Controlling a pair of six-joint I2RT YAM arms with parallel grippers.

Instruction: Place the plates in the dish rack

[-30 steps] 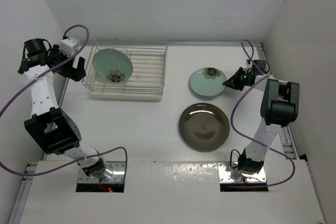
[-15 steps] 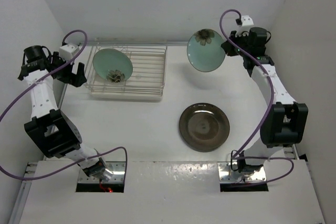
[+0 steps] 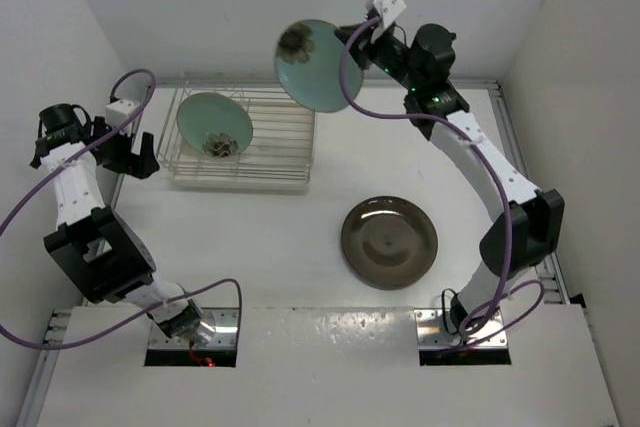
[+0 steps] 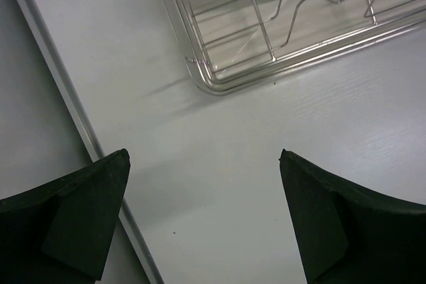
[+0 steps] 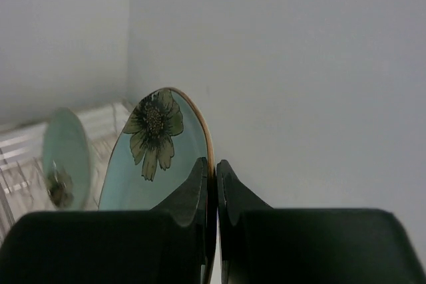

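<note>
The right claw [image 3: 352, 45] pinches a mint plate [image 3: 313, 64] by its rim, on edge in the air at the rack's [image 3: 290, 159] one o'clock, while the left claw [image 3: 138, 147] gapes empty at its nine o'clock.

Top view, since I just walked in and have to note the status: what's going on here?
The right gripper is shut on the rim of a mint-green flowered plate, holding it on edge in the air near the far right corner of the dish rack. A second mint-green plate leans in the rack's left end. The dark brown plate lies flat on the table, untouched. The left gripper is open and empty, beside the rack's left side.
</note>
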